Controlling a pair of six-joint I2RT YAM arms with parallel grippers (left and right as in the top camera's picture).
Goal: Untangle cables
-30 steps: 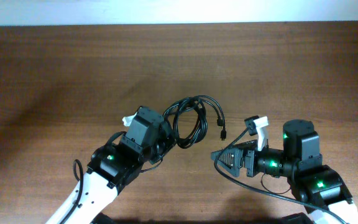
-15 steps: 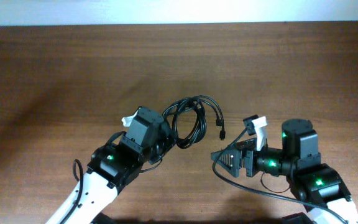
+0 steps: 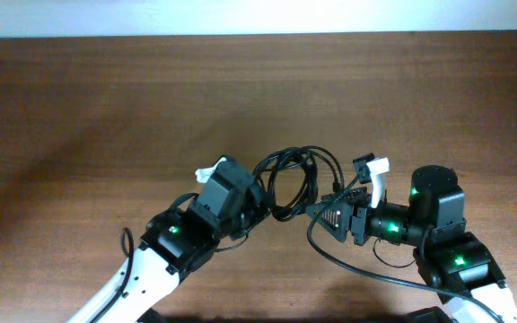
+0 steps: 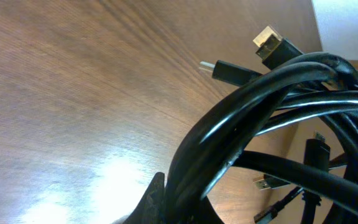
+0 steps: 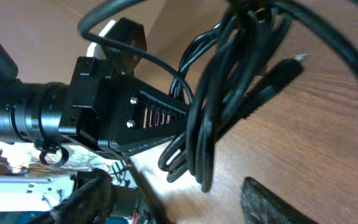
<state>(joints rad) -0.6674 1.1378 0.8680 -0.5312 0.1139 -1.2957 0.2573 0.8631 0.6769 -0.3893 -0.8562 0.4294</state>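
The cables (image 3: 290, 179) are a bundle of thin black loops held above the wooden table (image 3: 106, 108), between the two arms. My left gripper (image 3: 257, 205) is shut on the bundle's left side. In the left wrist view the cords (image 4: 260, 112) run up from its dark finger (image 4: 160, 199), and one gold-tipped and one silver-tipped plug (image 4: 269, 40) stick out at the top. My right gripper (image 3: 319, 212) sits at the bundle's right side. In the right wrist view the looped end of the cables (image 5: 197, 155) hangs between its two separated fingers (image 5: 278, 205) without touching them.
The left arm's black gripper body (image 5: 117, 118) fills the left of the right wrist view, close to the right gripper. A thicker black arm wire (image 3: 348, 260) curves under the right arm. Bare table stretches behind and to the left.
The left gripper carried the bundle to the right. The right gripper moved up until the bundle's end sits between its fingers, and its jaws have narrowed.
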